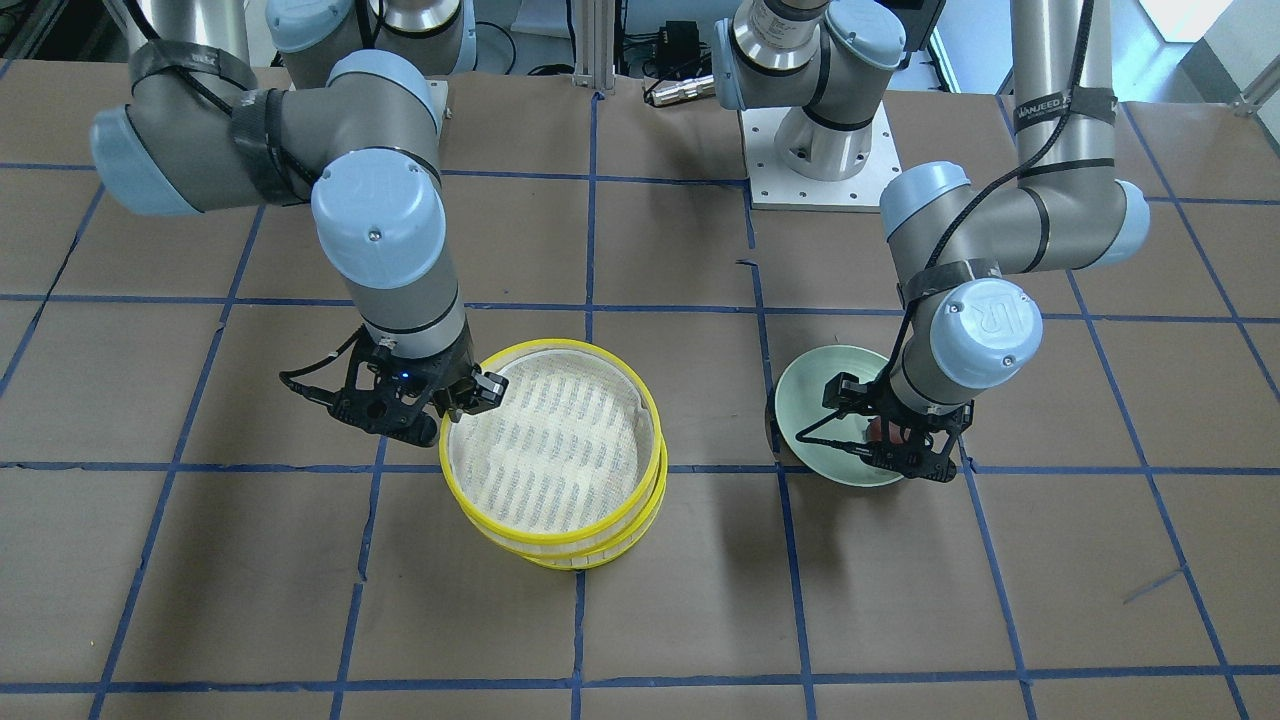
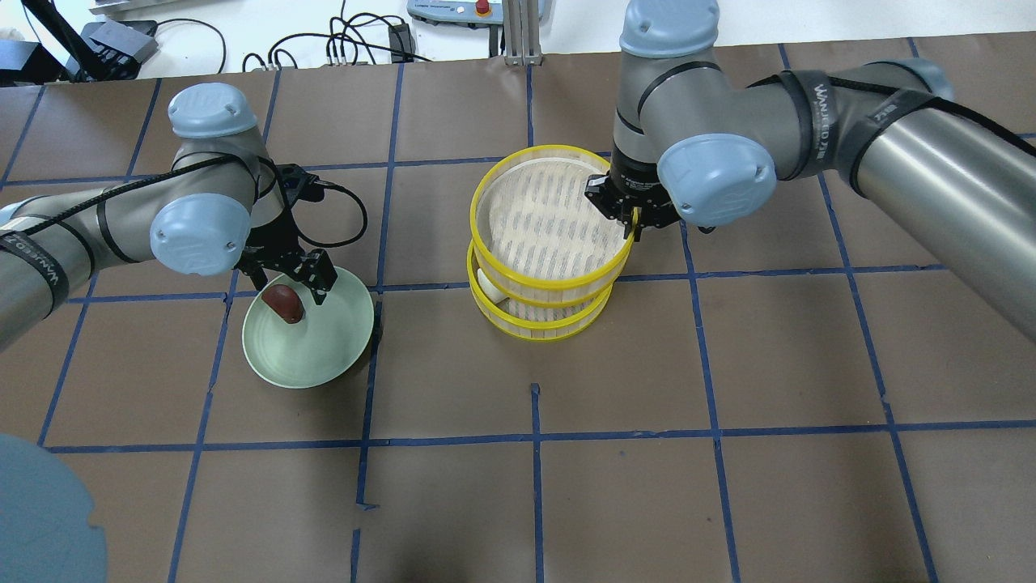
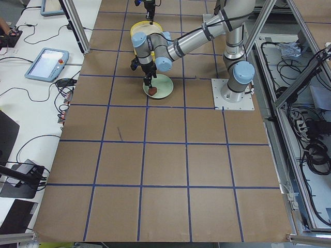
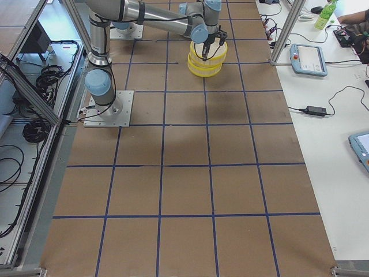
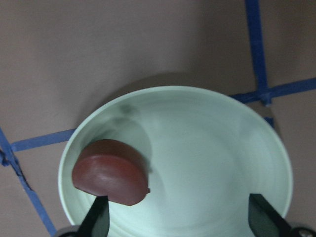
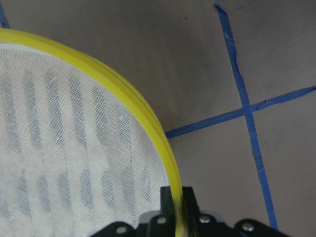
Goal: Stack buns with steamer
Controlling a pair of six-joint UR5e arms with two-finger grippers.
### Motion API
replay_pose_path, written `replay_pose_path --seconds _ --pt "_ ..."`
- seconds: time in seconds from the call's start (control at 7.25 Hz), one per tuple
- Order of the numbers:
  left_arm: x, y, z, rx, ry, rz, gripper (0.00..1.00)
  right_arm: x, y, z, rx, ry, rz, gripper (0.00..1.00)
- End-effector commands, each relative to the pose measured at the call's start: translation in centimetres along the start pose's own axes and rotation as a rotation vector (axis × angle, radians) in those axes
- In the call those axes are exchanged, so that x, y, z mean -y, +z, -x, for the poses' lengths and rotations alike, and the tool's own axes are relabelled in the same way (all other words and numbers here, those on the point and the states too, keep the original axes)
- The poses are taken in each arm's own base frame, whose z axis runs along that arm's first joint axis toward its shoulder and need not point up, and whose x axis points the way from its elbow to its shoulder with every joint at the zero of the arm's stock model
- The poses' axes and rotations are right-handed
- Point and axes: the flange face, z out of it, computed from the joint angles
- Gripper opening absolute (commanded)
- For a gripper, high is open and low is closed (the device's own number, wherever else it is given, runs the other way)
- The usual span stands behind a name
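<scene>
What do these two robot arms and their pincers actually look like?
Both the left arm and right arm are silver-grey tubes with pale blue round joint caps bearing a UR logo. Black cables run along them under black lettered straps. The left end effector and right end effector are black, two-fingered.

The front-facing camera is looking steeply down across the brown-papered table [image 1: 640,620] at the robot, with the arm bases at the top of its view. The overhead camera is looking forward and down from behind the robot. Both are taking in the yellow steamer [image 1: 655,430] and the pale green plate [image 1: 812,400]. The two side cameras are looking along the table from its ends, high and far off. The left wrist camera is hanging close over the plate, and the right wrist camera is sitting close against the steamer's rim.
</scene>
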Motion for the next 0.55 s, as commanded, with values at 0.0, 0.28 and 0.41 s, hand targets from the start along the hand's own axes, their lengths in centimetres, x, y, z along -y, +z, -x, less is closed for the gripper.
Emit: replay_pose_path --seconds 0.0,0.28,0.41 --pt "0.6 0.6 0.5 0.023 0.074 -0.003 0.98 -0.4 0.9 0.4 -0.003 -0.001 0.012 0.07" --pt "1.0 3.0 0.5 0.019 0.102 0.046 0.98 -0.5 1.1 0.6 -0.003 -0.003 0.016 0.08" --pt "1.0 3.6 0.5 0.027 0.104 0.064 0.98 -0.7 1.4 0.9 -0.007 -0.023 0.02 0.08"
